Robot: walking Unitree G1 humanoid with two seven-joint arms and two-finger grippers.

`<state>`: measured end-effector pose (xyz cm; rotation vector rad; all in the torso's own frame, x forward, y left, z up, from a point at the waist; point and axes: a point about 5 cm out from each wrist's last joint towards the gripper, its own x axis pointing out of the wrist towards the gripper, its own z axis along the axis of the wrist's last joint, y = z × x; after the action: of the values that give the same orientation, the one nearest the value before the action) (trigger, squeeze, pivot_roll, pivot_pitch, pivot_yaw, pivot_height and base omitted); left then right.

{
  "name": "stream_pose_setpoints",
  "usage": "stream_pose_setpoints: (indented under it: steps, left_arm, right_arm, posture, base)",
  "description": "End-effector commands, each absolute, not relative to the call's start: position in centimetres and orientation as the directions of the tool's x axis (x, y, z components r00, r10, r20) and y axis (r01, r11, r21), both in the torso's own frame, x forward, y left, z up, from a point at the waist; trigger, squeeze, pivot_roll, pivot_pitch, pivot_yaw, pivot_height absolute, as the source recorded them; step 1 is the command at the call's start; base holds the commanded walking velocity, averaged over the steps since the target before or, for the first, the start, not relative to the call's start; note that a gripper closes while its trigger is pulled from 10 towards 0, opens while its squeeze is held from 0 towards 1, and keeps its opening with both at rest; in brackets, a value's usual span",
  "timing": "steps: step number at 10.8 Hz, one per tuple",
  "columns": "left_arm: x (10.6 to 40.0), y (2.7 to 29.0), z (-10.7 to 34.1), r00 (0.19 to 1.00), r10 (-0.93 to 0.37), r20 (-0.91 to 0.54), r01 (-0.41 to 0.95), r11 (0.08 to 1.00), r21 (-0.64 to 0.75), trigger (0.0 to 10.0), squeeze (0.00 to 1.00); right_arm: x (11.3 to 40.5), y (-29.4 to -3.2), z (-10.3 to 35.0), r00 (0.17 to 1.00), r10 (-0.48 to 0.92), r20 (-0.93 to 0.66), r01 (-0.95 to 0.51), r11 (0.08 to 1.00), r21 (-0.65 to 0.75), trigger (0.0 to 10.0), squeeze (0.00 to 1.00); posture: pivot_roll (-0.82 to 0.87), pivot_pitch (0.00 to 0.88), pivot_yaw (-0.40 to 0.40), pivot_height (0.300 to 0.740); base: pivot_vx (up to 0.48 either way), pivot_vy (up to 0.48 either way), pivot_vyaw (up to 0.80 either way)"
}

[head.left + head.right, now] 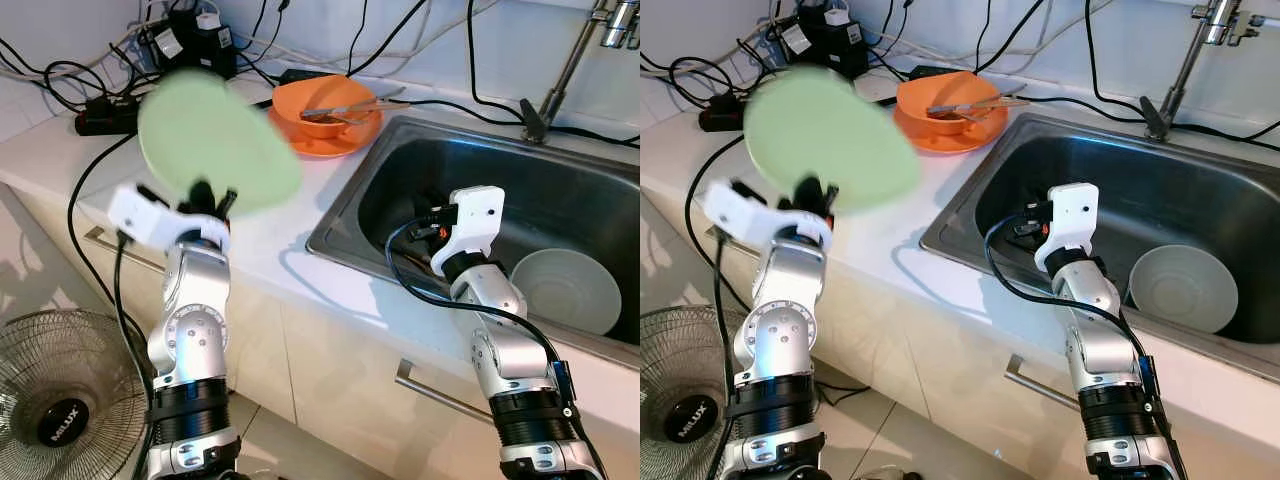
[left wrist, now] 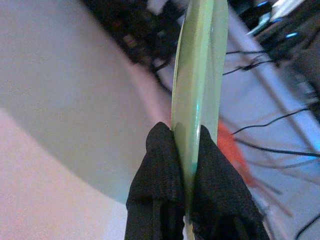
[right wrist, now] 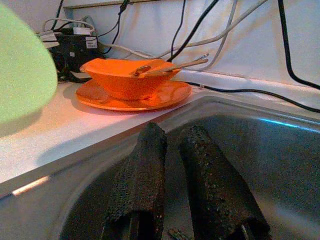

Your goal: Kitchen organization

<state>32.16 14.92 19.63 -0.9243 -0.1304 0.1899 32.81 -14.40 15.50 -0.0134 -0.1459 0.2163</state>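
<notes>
A pale green plate [image 1: 215,140] is held up on edge above the white counter [image 1: 260,245], left of the sink. My left gripper [image 1: 212,198] is shut on its lower rim, and the left wrist view shows the plate [image 2: 200,65] edge-on between both black fingers [image 2: 162,160]. My right gripper [image 1: 424,226] hangs just above the steel sink [image 1: 345,215] near its left wall, its fingers [image 3: 142,165] close together with nothing between them. An orange bowl [image 1: 335,105] with utensils sits on an orange plate at the back of the counter. A pale bowl [image 1: 565,290] lies in the sink.
A tap [image 1: 590,50] rises behind the sink at the far right. Black power strips and tangled cables [image 1: 105,115] crowd the counter's back left. A floor fan [image 1: 60,400] stands low on the left. Cabinet handles [image 1: 440,395] run below the counter edge.
</notes>
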Motion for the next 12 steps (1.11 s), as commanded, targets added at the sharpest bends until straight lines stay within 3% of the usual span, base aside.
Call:
stream_pose_setpoints:
  steps: [1,3,4,7,9,12]
  left_arm:
    - [31.8,14.1,22.9,0.96,0.188,0.207,0.042,0.634,-0.772,0.0,0.0]
    - [31.2,13.1,25.6,0.923,0.137,0.36,0.169,0.695,-0.699,0.0,0.0]
    - [30.9,12.4,26.7,0.899,0.083,0.429,0.247,0.714,-0.655,10.0,0.0]
    - [31.7,10.7,26.1,0.893,-0.077,0.442,0.373,0.675,-0.636,10.0,0.0]
    - [32.3,9.2,25.5,0.866,-0.205,0.455,0.481,0.588,-0.65,10.0,0.0]
    - [32.9,8.3,24.7,0.848,-0.273,0.454,0.528,0.512,-0.677,10.0,0.0]
  right_arm:
    - [33.0,-14.2,16.0,0.963,0.22,0.155,-0.217,0.976,-0.031,10.0,0.0]
    - [33.0,-14.1,15.9,0.964,0.217,0.155,-0.216,0.976,-0.027,10.0,0.0]
    - [33.0,-14.1,15.8,0.964,0.214,0.155,-0.213,0.977,-0.024,10.0,0.0]
    - [33.2,-14.4,15.8,0.969,0.19,0.158,-0.19,0.982,-0.014,10.0,0.0]
    - [33.5,-14.9,15.9,0.975,0.155,0.16,-0.162,0.986,0.031,10.0,0.0]
    - [33.9,-16.3,16.1,0.984,0.072,0.16,-0.099,0.982,0.163,10.0,0.0]
  posture:
    - [0.06,0.0,0.054,0.74]
    - [0.05,0.0,0.062,0.74]
    - [0.05,0.0,0.064,0.74]
    - [0.05,0.0,0.073,0.74]
    - [0.04,0.0,0.08,0.74]
    - [0.02,0.0,0.1,0.74]
  base:
    - [0.0,0.0,0.0]
    - [0.0,0.0,0.0]
    - [0.0,0.0,0.0]
    - [0.0,0.0,0.0]
    - [0.0,0.0,0.0]
    - [0.0,0.0,0.0]
